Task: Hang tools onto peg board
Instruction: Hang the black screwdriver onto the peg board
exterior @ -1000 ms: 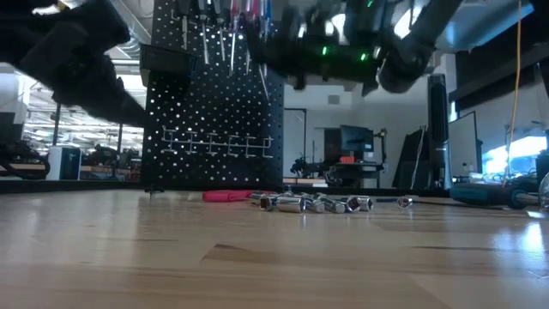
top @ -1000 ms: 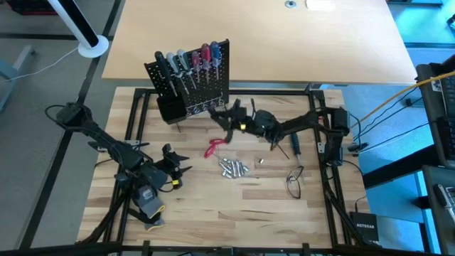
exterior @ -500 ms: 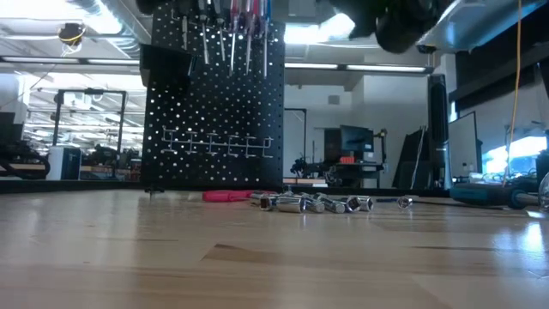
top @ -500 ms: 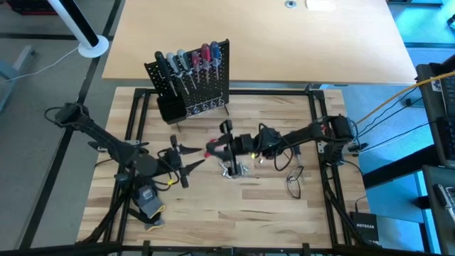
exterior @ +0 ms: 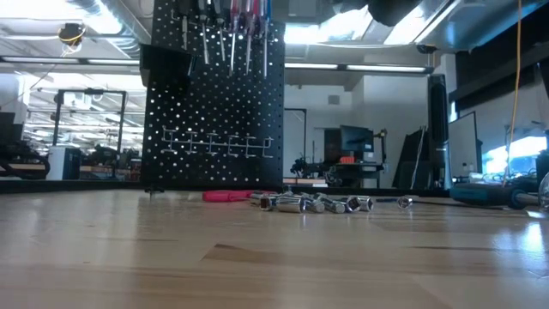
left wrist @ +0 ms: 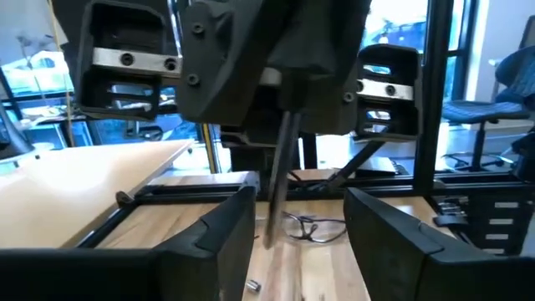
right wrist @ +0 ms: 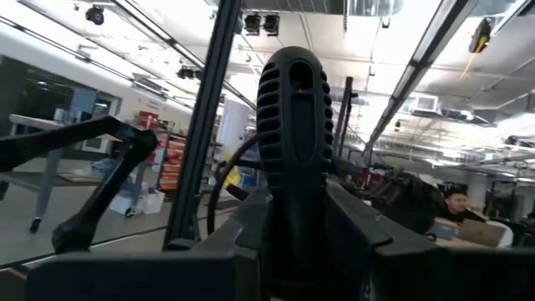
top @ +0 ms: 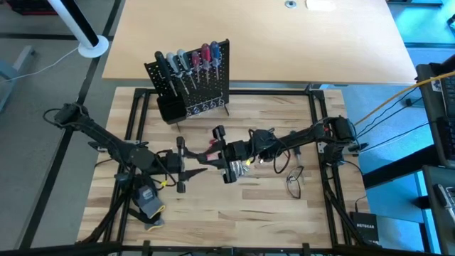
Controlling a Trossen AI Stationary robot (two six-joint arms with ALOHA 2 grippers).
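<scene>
My right gripper (top: 222, 154) hovers above the middle of the table, shut on a black-handled screwdriver (right wrist: 292, 117). The tool's thin shaft (left wrist: 278, 180) slants down out of it toward my left gripper (top: 179, 167). My left gripper is open and level, facing the right one. In the left wrist view the shaft shows between its fingers (left wrist: 219, 244) without touching them. The black peg board (top: 202, 85) stands at the far side with several screwdrivers (top: 190, 60) hung along its top. Red pliers (exterior: 227, 196) and silver bits (exterior: 310, 203) lie on the table. My right gripper pinches the ribbed black handle (right wrist: 292, 196) between its two fingers (right wrist: 251, 230). The handle's rounded end reaches well beyond the fingertips. The screwdriver is lifted clear of the table, and its shaft runs down and away toward the table's left.
A black bin (top: 169, 108) hangs at the board's lower left corner. A grey glove with yellow trim (top: 147, 203) lies under the left arm. A blue-handled tool (top: 293, 146) and a pair of glasses lie by the right arm. Black frame rails (top: 138, 114) border the table.
My right gripper has gone from the foot of the peg board toward the table's near and left side. It has risen out of the low view and turned to face the left gripper. My left gripper has risen, tipped up to level and edged right.
</scene>
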